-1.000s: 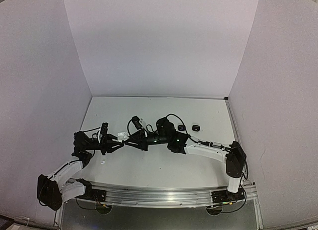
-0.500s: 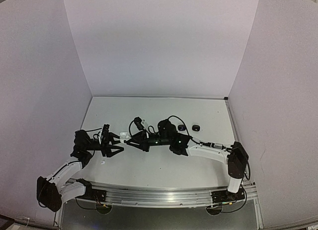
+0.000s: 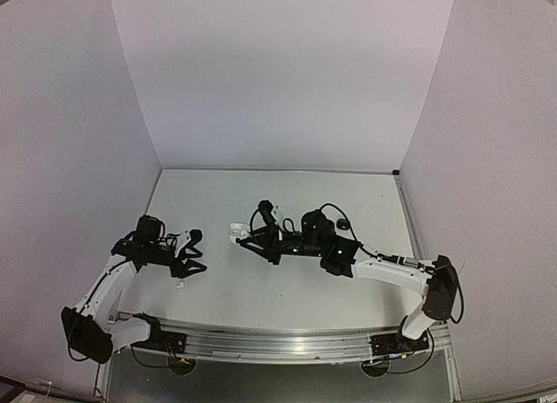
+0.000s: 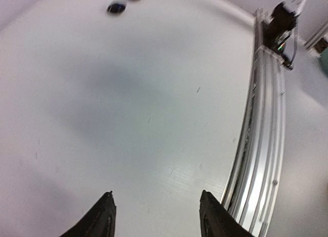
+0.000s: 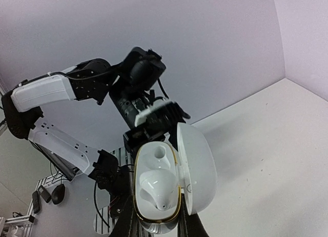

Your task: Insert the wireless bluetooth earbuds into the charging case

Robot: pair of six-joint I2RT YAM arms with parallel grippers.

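White earbud (image 5: pixel 154 188) looks seated in the lower well of the charging case (image 5: pixel 197 160), lid swung open. Case is clamped betw. the right gripper (image 5: pixel 159 224) fingers, over the table (image 3: pixel 287 194), approx. mid. Left gripper (image 4: pixel 156 196) hangs parted w/ nothing betw. its tips, well apart from the case. Two dark blurred items (image 4: pixel 117 7) lie far off; can't tell what they are.

Case (image 5: pixel 159 188) sits in right gripper (image 3: pixel 237 233). Left gripper (image 4: pixel 156 196) left of case, well apart. Speck (image 3: pixel 178 285) on table (image 3: pixel 261 290), left of case, nearer rail (image 3: pixel 278 340). Small item (image 3: pixel 344 222) on table right of case, behind right arm. Rail before case, along table's near edge.
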